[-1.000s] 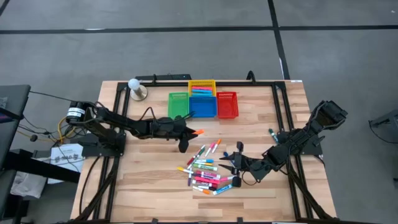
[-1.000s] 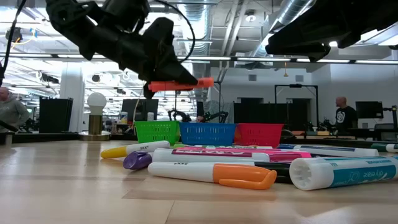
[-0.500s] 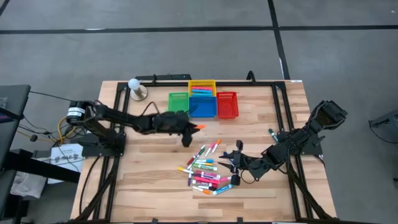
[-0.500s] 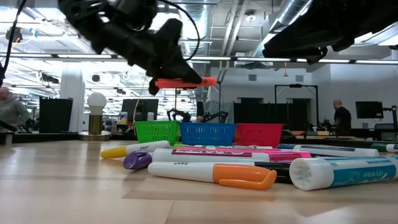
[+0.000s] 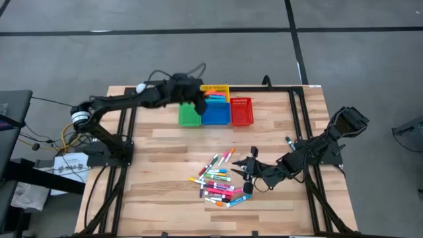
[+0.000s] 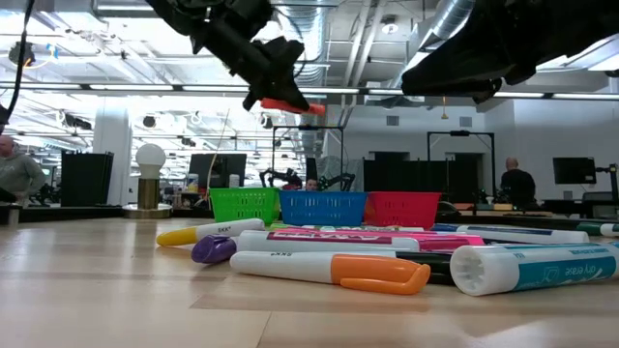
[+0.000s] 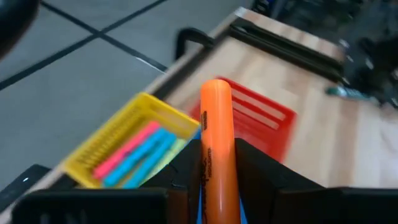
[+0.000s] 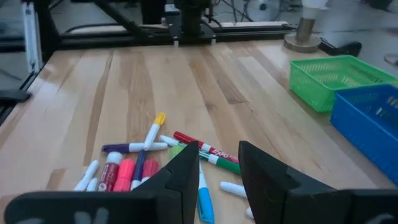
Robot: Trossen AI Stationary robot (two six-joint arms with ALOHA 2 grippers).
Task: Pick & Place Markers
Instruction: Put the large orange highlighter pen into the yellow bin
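An orange marker (image 7: 216, 118) hangs high over the baskets at the table's far edge, with my left gripper (image 5: 193, 92) shut on it; the low view shows the marker (image 6: 292, 104) well above the table. The other markers (image 5: 218, 180) lie in a loose pile on the wood near the middle front. My right gripper (image 5: 246, 172) hovers at the pile's right side, fingers a little apart with nothing between them; a blue marker (image 8: 204, 194) lies on the table below them. My left gripper pinches the orange marker's barrel (image 7: 210, 177) between its two fingers. The marker lies along the fingers, and its rounded end sticks out past their tips. The fingers slant down toward the far right. The marker is lifted clear, above the baskets.
Green (image 5: 190, 114), blue (image 5: 215, 114) and red (image 5: 241, 111) baskets stand in a row at the far side. Behind them is a yellow basket (image 7: 127, 140) holding pink and blue markers. A bulb lamp (image 6: 149, 174) stands far left. Black rails frame the table. People stand in the room behind.
My left gripper has risen and swung from the table's middle toward the far edge, carrying the orange marker from beside the pile to above the baskets. The marker has stayed in the fingers.
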